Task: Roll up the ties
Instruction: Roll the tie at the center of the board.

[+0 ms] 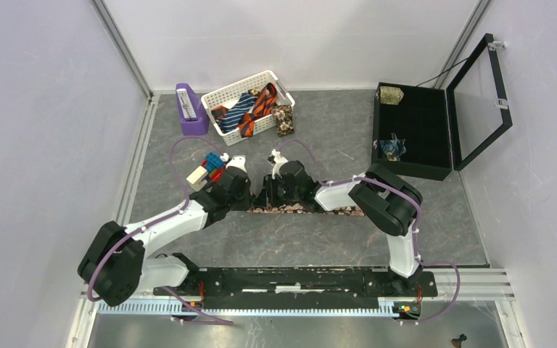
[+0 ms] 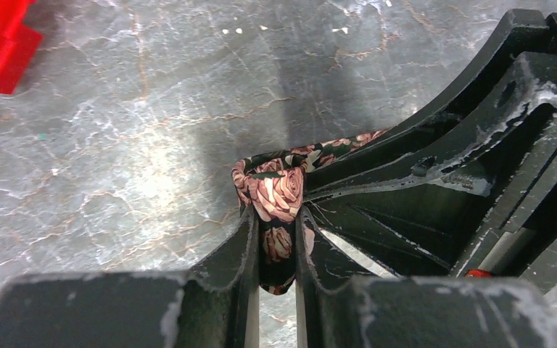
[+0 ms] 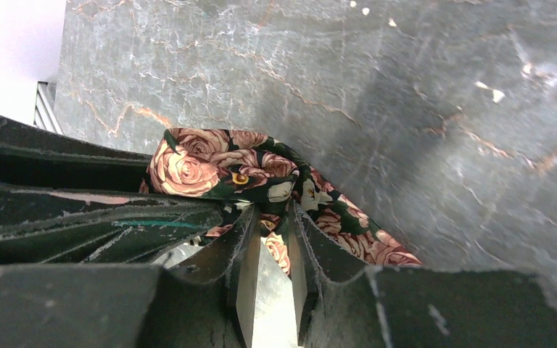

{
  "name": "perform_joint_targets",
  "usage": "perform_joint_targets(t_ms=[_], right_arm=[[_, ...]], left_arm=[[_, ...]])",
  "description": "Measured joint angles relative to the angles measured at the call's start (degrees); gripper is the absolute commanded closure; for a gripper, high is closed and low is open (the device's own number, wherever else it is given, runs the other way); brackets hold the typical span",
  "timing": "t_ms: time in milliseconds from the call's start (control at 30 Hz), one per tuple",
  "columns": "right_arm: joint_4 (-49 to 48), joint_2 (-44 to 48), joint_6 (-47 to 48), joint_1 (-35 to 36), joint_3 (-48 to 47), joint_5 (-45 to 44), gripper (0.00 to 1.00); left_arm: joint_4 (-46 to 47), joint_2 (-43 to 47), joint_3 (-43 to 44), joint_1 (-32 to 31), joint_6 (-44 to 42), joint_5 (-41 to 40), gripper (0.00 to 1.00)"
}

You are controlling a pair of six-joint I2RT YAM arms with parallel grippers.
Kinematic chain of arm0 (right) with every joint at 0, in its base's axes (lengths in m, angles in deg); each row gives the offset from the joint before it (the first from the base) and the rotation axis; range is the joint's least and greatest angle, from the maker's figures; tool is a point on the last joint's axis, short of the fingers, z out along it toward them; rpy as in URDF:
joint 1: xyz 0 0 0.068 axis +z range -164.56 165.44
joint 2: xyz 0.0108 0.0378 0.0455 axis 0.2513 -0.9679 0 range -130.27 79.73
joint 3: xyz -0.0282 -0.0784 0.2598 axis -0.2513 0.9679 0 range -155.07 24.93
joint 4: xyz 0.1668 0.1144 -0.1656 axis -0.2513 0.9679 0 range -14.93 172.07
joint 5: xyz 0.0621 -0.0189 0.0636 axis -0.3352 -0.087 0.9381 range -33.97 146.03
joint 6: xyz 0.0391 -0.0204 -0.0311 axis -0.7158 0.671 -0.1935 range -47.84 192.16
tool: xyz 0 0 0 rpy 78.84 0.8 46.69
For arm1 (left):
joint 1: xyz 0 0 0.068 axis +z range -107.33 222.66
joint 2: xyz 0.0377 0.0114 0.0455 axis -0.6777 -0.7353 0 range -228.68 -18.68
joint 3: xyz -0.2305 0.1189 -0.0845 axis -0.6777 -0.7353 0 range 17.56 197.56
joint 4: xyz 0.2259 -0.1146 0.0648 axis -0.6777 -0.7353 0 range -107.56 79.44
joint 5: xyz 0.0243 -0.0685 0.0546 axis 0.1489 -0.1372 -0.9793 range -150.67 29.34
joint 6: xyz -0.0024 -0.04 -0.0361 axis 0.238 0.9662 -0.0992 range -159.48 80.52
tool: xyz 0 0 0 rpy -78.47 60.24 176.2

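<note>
Looking from above, the two arms come together in the middle of the grey bench. The left claw and the right claw stand tip to tip over the rose-print tie. It lies as a thin strip on the bench and runs under the right arm. Behind them a white basket holds more ties, and one tan floral tie lies just beside it. Some toy blocks sit near the left arm. At the far right an open black case has two rolled ties in its compartments.

In the left wrist view, the left claw is narrow and pinches a fold of the rose-print tie between its fingers. The fabric makes a small loop just above the fingertips. The right claw touches the same fold from the right side. A red block lies well apart, in the upper left corner.

In the right wrist view, the right claw is also narrow, with the tie's fabric caught between its fingers. A bunched fold spreads to the left against the left claw, and the rest of the tie goes off to the lower right on the bench.
</note>
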Motion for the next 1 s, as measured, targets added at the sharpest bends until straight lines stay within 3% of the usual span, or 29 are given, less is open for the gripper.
perform_joint_targets(t_ms=[400,1000], right_arm=[[1.0,-1.3,1.0,-0.2,-2.2,0.7,0.69],[4.6,15.5,4.6,-11.7,9.8,1.6,0.69]], left_arm=[[-6.6,-2.8,4.5,-2.9,-3.4,-7.4,0.95],[-10.9,-9.8,10.6,-10.0,-4.3,-17.5,0.96]])
